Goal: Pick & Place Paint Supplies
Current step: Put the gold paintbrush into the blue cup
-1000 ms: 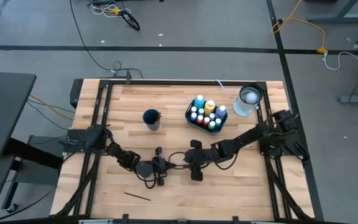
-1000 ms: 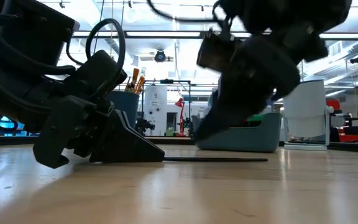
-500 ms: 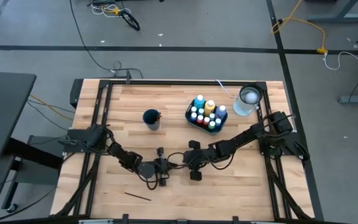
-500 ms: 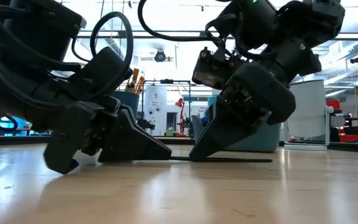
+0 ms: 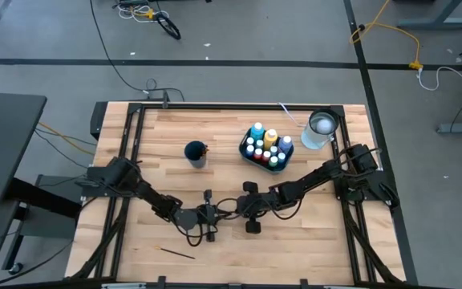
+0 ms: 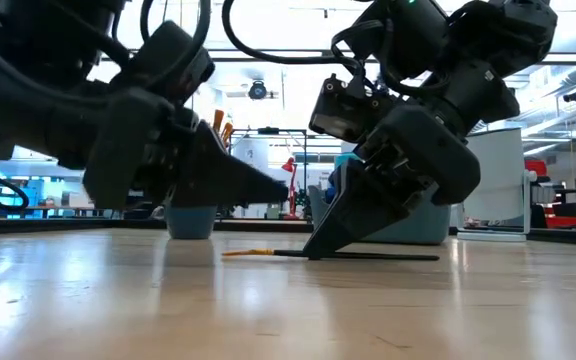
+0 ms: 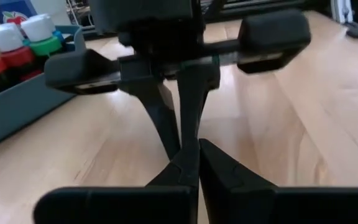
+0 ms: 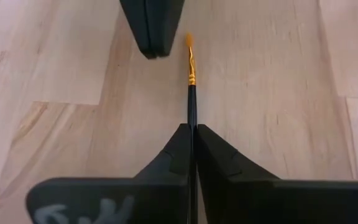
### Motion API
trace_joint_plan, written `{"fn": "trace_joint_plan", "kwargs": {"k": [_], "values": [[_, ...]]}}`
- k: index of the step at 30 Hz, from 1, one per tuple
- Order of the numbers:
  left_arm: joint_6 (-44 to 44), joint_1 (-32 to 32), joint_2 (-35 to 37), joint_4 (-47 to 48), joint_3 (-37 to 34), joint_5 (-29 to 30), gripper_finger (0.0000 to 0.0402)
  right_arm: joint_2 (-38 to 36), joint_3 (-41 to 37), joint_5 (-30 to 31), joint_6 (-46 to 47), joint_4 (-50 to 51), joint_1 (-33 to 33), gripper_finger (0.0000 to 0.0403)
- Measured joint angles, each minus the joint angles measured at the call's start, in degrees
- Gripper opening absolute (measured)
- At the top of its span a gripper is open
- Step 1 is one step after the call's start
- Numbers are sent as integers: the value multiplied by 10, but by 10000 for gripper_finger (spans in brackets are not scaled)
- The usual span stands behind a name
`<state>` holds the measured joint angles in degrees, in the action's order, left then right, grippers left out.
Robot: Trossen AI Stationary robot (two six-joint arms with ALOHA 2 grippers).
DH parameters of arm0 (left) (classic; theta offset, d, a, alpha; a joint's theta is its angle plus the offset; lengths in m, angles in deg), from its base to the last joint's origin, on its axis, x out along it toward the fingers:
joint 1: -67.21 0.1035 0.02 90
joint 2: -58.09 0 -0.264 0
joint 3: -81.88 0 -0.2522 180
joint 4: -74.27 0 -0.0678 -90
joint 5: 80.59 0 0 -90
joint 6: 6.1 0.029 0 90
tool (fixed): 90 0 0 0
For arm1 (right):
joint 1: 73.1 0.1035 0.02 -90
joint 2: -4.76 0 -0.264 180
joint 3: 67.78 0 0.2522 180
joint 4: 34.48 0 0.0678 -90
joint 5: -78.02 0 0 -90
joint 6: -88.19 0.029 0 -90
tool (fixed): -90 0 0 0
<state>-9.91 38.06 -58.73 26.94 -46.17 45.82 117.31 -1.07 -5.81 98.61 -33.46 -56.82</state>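
The right gripper has its fingers pinched narrow on a thin dark-handled paintbrush lying flat on the wooden worktop; the brush's orange bristle tip points out past the fingertips. Facing it, just beyond that tip, the left gripper hangs lifted off the wood with its fingers pressed together, gripping nothing (its tips sit close to the bristles but apart from them). The grey tray of white-capped paint bottles stands well behind this brush, toward the worktop's far edge. To the tray's left is a dark blue cup with brushes standing in it, and to the tray's right a clear container. A second loose brush lies nearer the front edge than the gripped one, to its left.
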Motion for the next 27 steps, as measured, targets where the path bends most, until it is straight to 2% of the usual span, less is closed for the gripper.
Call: {"fn": "trace_joint_plan", "kwargs": {"k": [6, 13, 20, 27], "values": [[-20, 0, 3, 7, 0, -1, 43, 0, -1, 2, -4, -10, 0, 12], [-75, 0, 3, 63, 0, -6, 92, -23, -3, 14, -6, 4, 8, 11], [-84, 3, 4, 72, 0, -5, 136, -34, -3, 15, -4, 16, 9, 10], [-112, 10, 4, 105, -1, -22, 154, -34, -2, 17, -4, 5, 9, 10]]}}
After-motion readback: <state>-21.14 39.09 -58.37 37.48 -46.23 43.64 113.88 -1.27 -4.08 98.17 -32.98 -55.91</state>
